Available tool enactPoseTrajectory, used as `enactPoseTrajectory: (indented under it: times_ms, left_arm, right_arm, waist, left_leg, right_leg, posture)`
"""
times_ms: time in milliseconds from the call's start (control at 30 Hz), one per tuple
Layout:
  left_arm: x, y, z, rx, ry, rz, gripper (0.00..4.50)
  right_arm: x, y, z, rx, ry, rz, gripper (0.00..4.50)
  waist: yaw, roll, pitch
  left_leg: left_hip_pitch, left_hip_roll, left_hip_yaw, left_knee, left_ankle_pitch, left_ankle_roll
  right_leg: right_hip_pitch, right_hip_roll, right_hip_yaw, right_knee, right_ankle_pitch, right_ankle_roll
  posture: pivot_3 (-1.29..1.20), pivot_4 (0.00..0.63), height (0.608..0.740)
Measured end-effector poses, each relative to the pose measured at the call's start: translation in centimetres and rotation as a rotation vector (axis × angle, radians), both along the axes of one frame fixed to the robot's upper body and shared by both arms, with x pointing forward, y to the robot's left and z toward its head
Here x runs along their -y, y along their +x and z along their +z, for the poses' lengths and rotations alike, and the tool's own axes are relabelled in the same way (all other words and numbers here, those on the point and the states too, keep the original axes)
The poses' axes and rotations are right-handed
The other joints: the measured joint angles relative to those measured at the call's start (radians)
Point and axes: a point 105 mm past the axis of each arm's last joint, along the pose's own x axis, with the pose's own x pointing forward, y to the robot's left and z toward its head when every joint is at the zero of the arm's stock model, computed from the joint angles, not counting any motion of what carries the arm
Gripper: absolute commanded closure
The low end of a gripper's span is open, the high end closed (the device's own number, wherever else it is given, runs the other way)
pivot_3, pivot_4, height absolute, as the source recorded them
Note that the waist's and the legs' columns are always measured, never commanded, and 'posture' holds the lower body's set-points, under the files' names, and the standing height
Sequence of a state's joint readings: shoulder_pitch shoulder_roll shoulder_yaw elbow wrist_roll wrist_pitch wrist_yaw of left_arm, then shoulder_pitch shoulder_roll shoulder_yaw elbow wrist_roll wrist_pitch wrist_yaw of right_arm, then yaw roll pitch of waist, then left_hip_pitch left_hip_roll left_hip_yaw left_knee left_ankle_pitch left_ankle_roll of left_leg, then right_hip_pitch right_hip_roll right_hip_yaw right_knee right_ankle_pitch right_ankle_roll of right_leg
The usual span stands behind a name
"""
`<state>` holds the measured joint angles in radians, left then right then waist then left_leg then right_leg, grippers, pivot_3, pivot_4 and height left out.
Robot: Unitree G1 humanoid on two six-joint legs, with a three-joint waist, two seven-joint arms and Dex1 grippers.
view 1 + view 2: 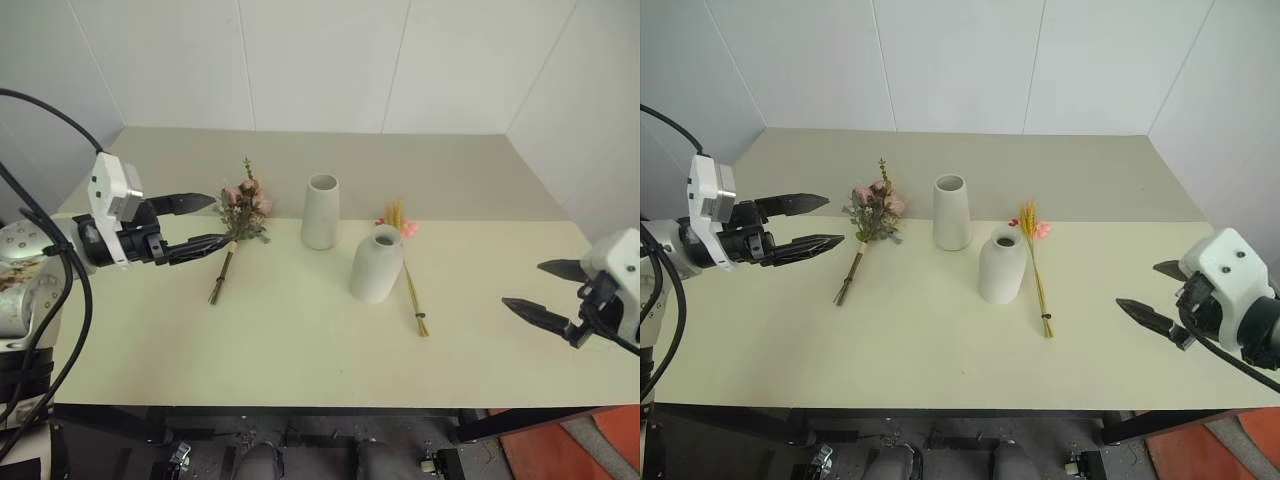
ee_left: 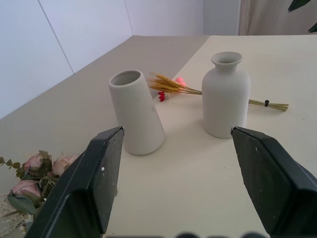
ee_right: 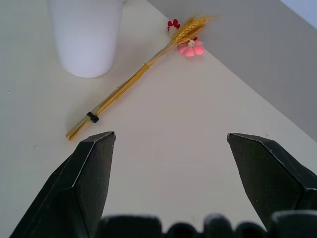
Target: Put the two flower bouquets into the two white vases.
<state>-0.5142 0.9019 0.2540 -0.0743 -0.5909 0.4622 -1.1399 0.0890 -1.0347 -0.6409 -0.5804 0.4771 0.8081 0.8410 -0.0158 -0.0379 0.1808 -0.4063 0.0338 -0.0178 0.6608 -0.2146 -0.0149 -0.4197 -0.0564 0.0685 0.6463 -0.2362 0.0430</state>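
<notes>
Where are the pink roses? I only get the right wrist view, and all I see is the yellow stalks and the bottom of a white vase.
Observer: The rose bouquet lies flat on the table, toward the robot's left, beside the slim tapered vase.
Operator: Is anybody holding the roses?
Observer: No. The left gripper hangs open next to them, apart from them.
Operator: Which vase is the one I see?
Observer: The rounder bottle vase with a narrow neck, standing upright and empty. The wheat bouquet lies right beside it.
Operator: Is my gripper near it?
Observer: The right gripper is open over the table's right edge, well short of the stalks.
</notes>
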Motion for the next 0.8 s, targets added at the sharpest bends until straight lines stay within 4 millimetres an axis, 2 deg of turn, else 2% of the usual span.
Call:
enactPoseTrajectory:
  times_ms: [300,467,567,633,800]
  left_arm:
    - [0.0,0.0,0.0,0.001,0.001,0.001,0.75]
    - [0.2,-0.1,0.0,0.001,0.006,-0.005,0.75]
    - [1.1,0.2,0.2,0.008,-0.013,-0.038,0.75]
    - [1.5,0.4,0.2,0.005,-0.017,-0.051,0.75]
    - [2.6,1.0,0.4,0.007,-0.014,-0.088,0.75]
  right_arm:
    - [-0.1,0.7,0.2,0.003,-0.002,-0.028,0.23]
    - [-0.8,2.5,0.8,-0.011,0.019,-0.034,0.23]
    - [-1.5,5.2,0.7,-0.041,0.05,-0.053,0.23]
    - [-1.8,7.4,0.0,-0.08,0.078,-0.086,0.23]
    - [-3.7,12.6,-3.0,-0.22,0.16,-0.137,0.23]
  waist:
    - [-0.002,0.0,0.0]
    - [-0.007,0.0,0.0]
    - [-0.014,0.0,0.0]
    - [-0.018,0.0,0.0]
    - [-0.031,0.0,0.0]
  left_leg:
    - [0.0,0.0,0.0,0.0,0.0,0.0]
    - [0.0,0.0,0.0,0.0,0.0,0.0]
    - [0.0,0.0,0.001,0.0,0.0,0.0]
    - [0.0,0.0,0.001,0.0,0.0,0.0]
    - [-0.002,0.0,0.001,0.0,0.0,0.0]
  right_leg:
    - [0.0,0.0,0.0,0.0,0.0,0.0]
    - [0.0,0.0,0.0,0.0,0.0,0.0]
    - [-0.001,0.0,0.001,0.0,0.001,-0.001]
    - [-0.001,0.0,0.001,0.0,0.002,-0.003]
    - [-0.003,0.0,0.001,0.0,0.002,-0.003]
  posture:
    - [0.0,0.15,0.74]
    - [0.0,0.15,0.74]
    - [0.0,0.15,0.74]
    - [0.0,0.15,0.74]
    - [0.0,0.15,0.74]
